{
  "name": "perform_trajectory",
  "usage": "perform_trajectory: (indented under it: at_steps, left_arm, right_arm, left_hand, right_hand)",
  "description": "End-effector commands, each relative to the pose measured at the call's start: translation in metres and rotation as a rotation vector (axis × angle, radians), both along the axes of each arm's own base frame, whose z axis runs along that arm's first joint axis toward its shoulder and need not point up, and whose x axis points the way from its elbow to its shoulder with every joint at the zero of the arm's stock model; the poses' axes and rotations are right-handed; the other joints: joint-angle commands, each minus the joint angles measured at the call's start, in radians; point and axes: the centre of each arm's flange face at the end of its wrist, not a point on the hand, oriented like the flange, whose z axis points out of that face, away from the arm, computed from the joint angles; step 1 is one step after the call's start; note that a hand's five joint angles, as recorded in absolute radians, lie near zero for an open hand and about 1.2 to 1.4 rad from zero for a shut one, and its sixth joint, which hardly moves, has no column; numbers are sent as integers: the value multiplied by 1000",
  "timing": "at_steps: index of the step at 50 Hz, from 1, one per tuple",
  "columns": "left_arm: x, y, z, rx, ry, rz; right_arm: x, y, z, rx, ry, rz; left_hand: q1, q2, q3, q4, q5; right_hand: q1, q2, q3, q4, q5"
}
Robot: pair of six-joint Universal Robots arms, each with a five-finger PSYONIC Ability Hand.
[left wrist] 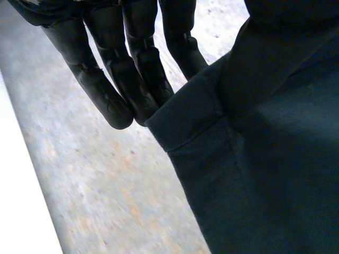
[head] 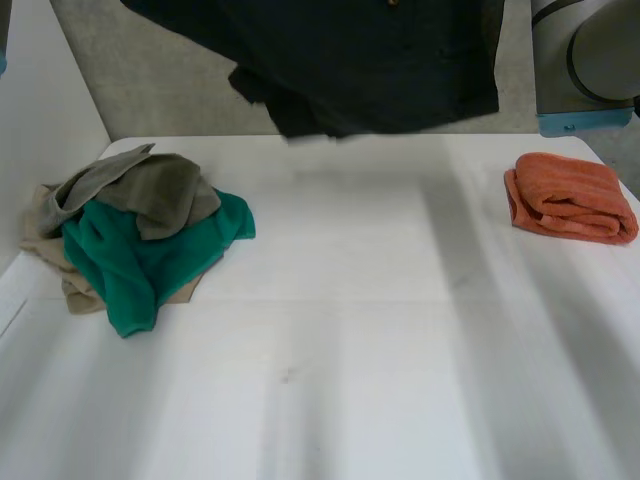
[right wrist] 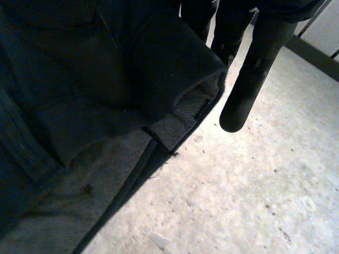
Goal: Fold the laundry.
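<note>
A dark navy garment (head: pixel 360 60) hangs in the air above the table's far edge, held up between both hands. In the left wrist view my left hand (left wrist: pixel 100 87) has its fingers nearly straight, and a hemmed edge of the garment (left wrist: pixel 265 159) hangs from the grip at its fingertips. In the right wrist view my right hand (right wrist: pixel 253 74) grips another edge of the garment (right wrist: pixel 106 79); cloth drapes over most of its fingers and one finger sticks out beside the fold.
A loose pile lies at the white table's (head: pixel 350 350) left: a green cloth (head: pixel 140 260), a grey-olive cloth (head: pixel 150 190) and a beige one (head: pixel 45 245). A folded orange towel (head: pixel 570 195) rests at the right edge. My right arm (head: pixel 590 60) is at the far right.
</note>
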Motion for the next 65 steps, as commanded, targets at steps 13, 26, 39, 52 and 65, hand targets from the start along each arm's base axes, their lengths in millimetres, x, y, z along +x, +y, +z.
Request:
perform_trajectory:
  at_steps: [13,26,39,52,65]
  left_arm:
    - [-14,29,-258,705,-355,-113]
    - [-15,21,-325,885,-574,-67]
    - [5,47,-279,772,-490,-69]
    - [13,63,-294,879,-507,-162]
    - [-2,28,-330,962,-513,-128]
  right_arm:
    - [-11,36,-241,878,556,301]
    - [-26,40,-298,1058,616,119]
    - [-50,79,-244,1085,396,135]
    - [-64,131,-250,1121,519,114]
    - [-43,114,-296,1156,559,158]
  left_hand:
    - [153,132,141,131,190]
    - [-807,-828,-819,-829,-770]
    - [-910,-932,-922,-932,-874]
    - [-644,-665,-655,-665,-607]
    - [-681,-703,-693,-703,-645]
  right_hand:
    - [274,218,207,194,209]
    - [-542,-598,-609,-622,-607]
    - [-948,-1004,-1015,-1028,-1013]
    - [-408,-464,-475,-488,-473]
    - [-384,-440,-451,-464,-449]
